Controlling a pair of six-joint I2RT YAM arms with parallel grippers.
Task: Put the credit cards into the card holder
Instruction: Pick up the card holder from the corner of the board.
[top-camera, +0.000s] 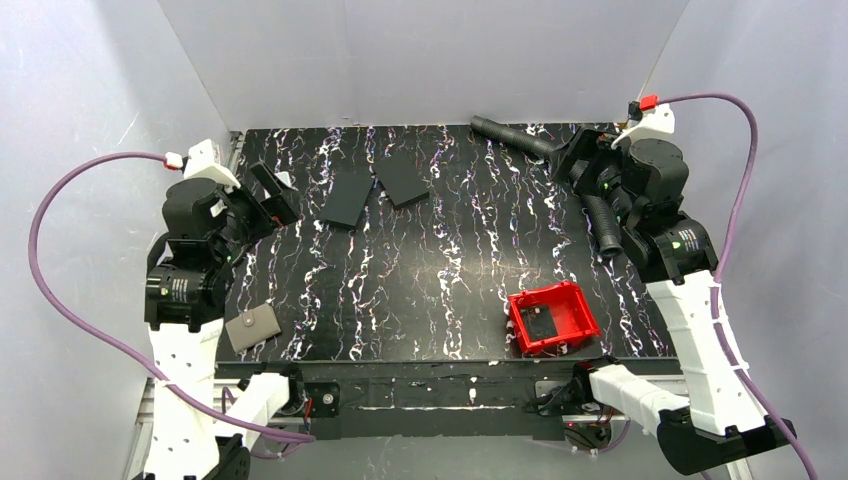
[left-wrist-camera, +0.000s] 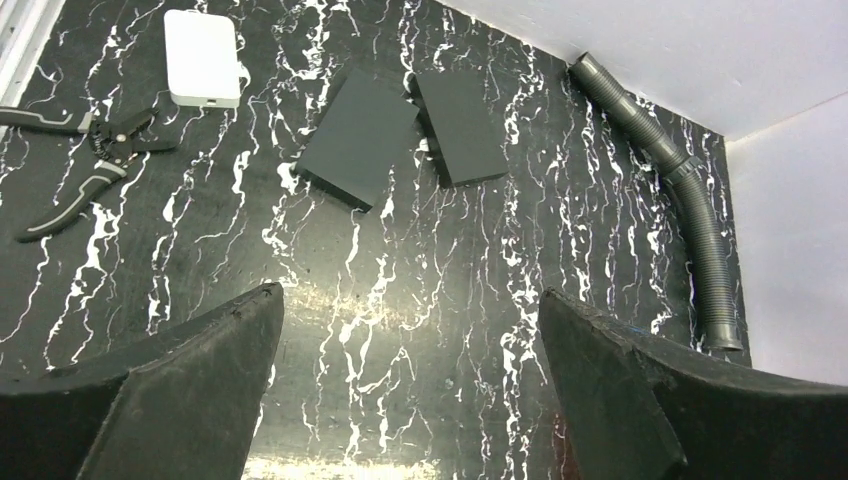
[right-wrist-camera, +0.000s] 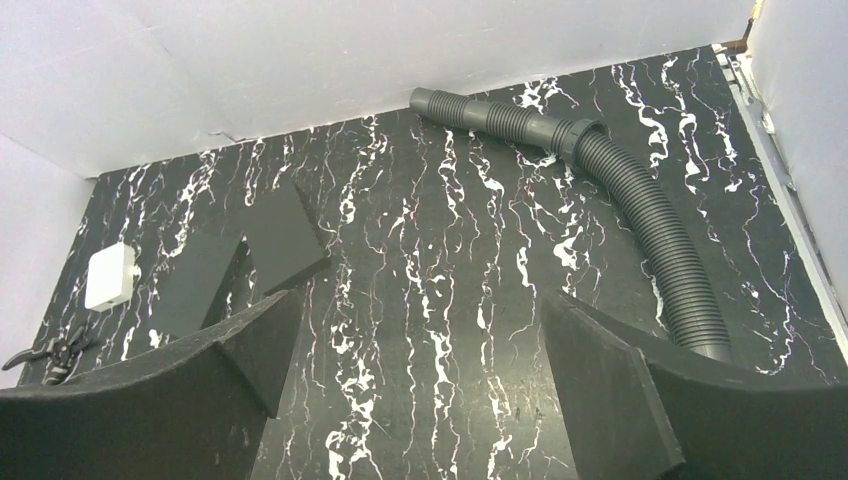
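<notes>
The card holder (top-camera: 252, 326), a small taupe wallet with a snap tab, lies folded at the table's near left corner, beside my left arm's base. I cannot make out the credit cards in any view; a dark flat patch lies on the floor of the red tray (top-camera: 575, 300). My left gripper (top-camera: 272, 195) (left-wrist-camera: 410, 300) hangs open over the far left of the table, with nothing between its fingers. My right gripper (top-camera: 577, 160) (right-wrist-camera: 420, 300) hangs open over the far right, also with nothing in it. Both are far from the card holder.
Two matte black slabs (top-camera: 348, 198) (top-camera: 401, 180) lie at the back centre-left. A grey corrugated hose (top-camera: 605, 225) (right-wrist-camera: 640, 210) curves along the back right. A white rounded box (left-wrist-camera: 203, 57) and pliers (left-wrist-camera: 90, 165) sit at the far left. White walls enclose the table.
</notes>
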